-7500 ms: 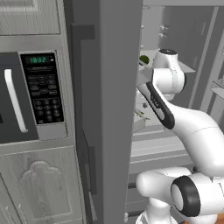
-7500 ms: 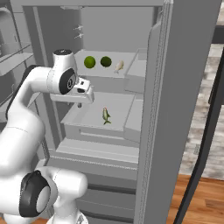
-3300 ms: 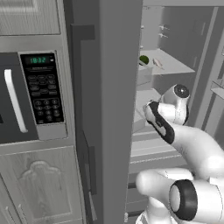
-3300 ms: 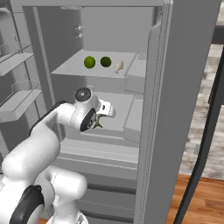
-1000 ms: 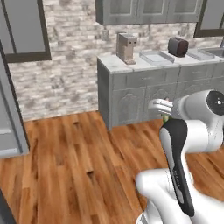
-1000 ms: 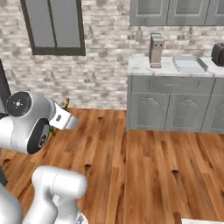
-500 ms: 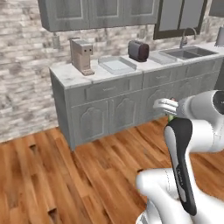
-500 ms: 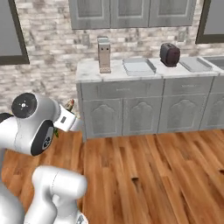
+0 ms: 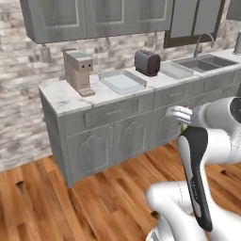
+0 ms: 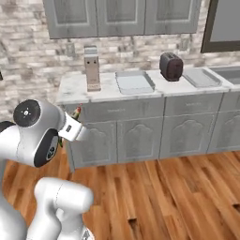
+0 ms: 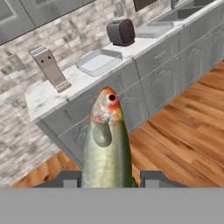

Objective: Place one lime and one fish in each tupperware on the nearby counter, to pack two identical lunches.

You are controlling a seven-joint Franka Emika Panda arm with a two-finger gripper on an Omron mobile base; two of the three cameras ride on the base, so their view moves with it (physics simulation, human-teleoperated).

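Left base view: the white marble bench (image 9: 70, 96) runs along the brick wall over grey cabinet fronts. One light-grey tupperware (image 9: 122, 81) lies mid-bench between a coffee machine (image 9: 79, 72) near the bench's left end and a dark toaster (image 9: 147, 63); a second tupperware (image 9: 176, 70) lies between the toaster and the sink (image 9: 203, 63).

Right base view: the gripper (image 10: 75, 123) is held well short of the bench, over the wood floor (image 10: 178, 187), with an orange tip poking above it.

Hand view: the fish (image 11: 106, 142) stands upright, greenish-silver body, orange-red head, dark eye. The fingers (image 11: 65, 179) pinch its lower body from both sides.
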